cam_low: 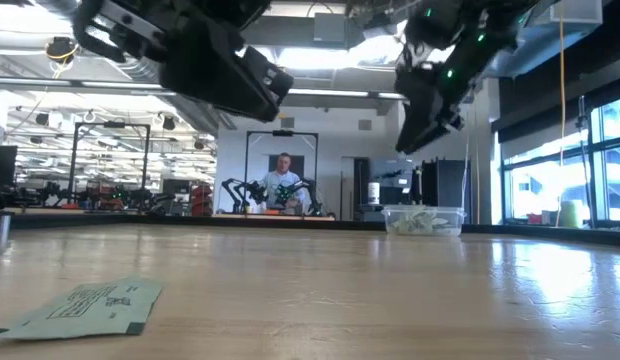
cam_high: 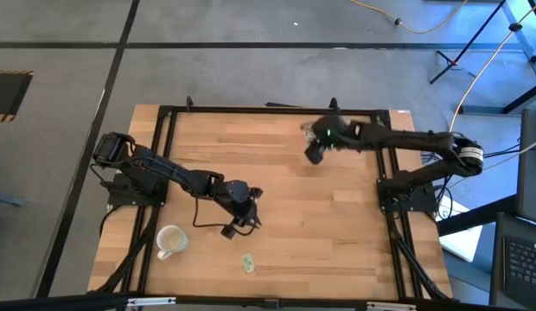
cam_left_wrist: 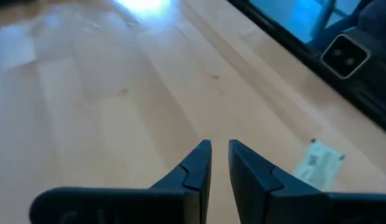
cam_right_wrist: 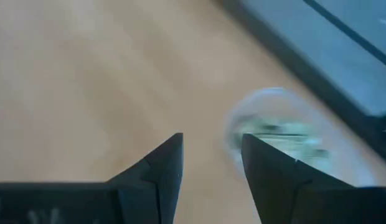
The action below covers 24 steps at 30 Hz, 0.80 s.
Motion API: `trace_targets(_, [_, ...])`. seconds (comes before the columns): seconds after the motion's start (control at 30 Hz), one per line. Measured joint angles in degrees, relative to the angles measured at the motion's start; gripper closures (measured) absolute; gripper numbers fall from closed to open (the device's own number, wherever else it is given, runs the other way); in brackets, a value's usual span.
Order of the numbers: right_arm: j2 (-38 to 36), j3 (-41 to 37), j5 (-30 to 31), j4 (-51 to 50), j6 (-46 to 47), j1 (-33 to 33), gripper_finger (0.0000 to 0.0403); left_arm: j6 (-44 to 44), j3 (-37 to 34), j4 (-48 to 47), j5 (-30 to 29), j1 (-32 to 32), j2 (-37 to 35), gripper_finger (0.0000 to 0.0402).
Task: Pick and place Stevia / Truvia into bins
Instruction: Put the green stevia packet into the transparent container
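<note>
While you look down from above, everything sits on one wooden surface framed in black rails.

Bench: the pale wood bench [cam_high: 337, 216] carries both arms, a mug, a tub and one loose sachet.

Right arm: it reaches in from your right side toward the far edge; its right claw [cam_high: 315, 155] hangs above the wood just beside the tub, fingers spread apart with nothing between them, as the right wrist view shows.

Left arm: it stretches from the left rail toward the near middle; its left claw [cam_high: 239, 226] hovers over bare wood, fingers nearly together with a thin gap and nothing pinched, as you see in the left wrist view.

Mug: the white mug [cam_high: 169, 241] stands near the front left, close to the left claw.

Bin: the clear tub [cam_low: 423, 219] sits at the far edge of the bench, with pale sachets piled inside.

Stevia sachet: one green and white sachet [cam_high: 248, 263] lies flat on the wood near the front edge, between the mug and the centre, apart from both claws.

Background: a person sits far off in the room.
</note>
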Motion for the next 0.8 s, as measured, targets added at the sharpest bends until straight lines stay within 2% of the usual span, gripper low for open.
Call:
trace_targets(0.2, [-0.8,-2.4,0.0,6.7,4.2,14.6,0.0238,-1.4,0.0,0.0,-0.2,-4.2,0.0,0.0313])
trace_targets(0.37, [-1.0,-2.4,0.8,11.3,5.7,21.7,0.0238,-2.7,0.0,0.0,-1.6,-7.7,0.0,0.0283])
trace_targets(0.5, [-1.2,-2.4,0.9,14.0,5.7,23.6,0.0238,-4.8,0.0,0.0,-3.6,-10.6,1.3,0.0286])
trace_targets(0.8, [-1.2,-2.4,1.1,16.4,5.8,23.6,0.0238,-9.6,1.7,0.4,-6.7,-13.7,8.7,0.0296])
